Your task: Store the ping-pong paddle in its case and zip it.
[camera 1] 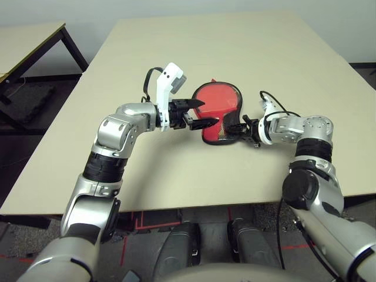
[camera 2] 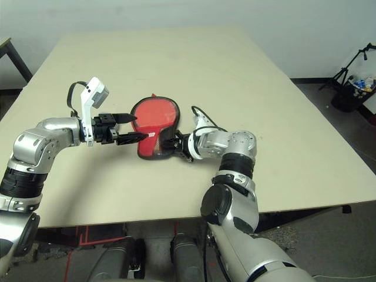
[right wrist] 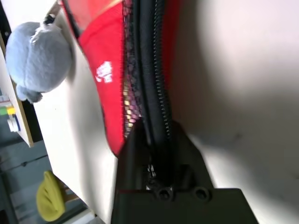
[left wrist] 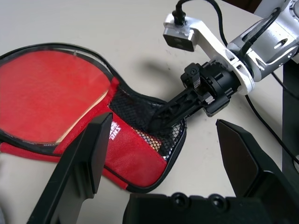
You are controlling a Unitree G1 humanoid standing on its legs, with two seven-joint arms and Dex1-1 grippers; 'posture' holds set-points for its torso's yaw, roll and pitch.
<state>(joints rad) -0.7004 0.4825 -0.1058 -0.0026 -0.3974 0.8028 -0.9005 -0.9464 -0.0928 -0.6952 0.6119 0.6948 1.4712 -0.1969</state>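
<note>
Fingers of the left gripper (camera 1: 198, 113) stand spread apart over the case (camera 1: 218, 120), one at the round end's near edge, one by the white logo (left wrist: 115, 132), gripping nothing. That case lies flat on the table (camera 1: 235, 53), its round end closed, with the ping-pong paddle (left wrist: 44, 95) tucked inside, red face showing. At the case's narrow end, the right gripper (camera 2: 177, 145) pinches the black zipper edging (right wrist: 153, 79) between its clenched fingers.

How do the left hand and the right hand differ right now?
The left hand is open, fingers spread, hovering over the case and touching nothing; the right hand is shut on the case's black zipper edge at its narrow end. Both point at the case from opposite sides.
</note>
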